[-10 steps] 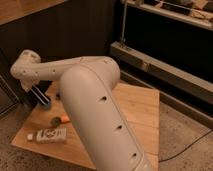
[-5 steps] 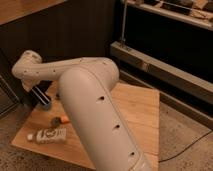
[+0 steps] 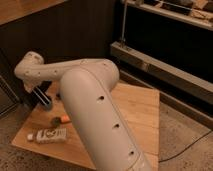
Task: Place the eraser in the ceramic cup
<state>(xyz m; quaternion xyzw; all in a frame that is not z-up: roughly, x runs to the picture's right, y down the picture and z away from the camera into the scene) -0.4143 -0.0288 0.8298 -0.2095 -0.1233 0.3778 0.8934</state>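
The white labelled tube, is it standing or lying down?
Lying down: the white labelled tube rests lengthwise on the wooden table. The gripper hangs farther back.

Dim, warm light from above: the top of my arm (image 3: 95, 95) reads pale cream, its underside grading to a soft brown shadow, with no hard glare. My pincer (image 3: 45, 101) hangs dark at the left over the back-left part of the bench (image 3: 142, 107), in the arm's shade. The wall (image 3: 75, 35) behind is near black; the metal rail (image 3: 150, 65) at right shows a faint sheen.
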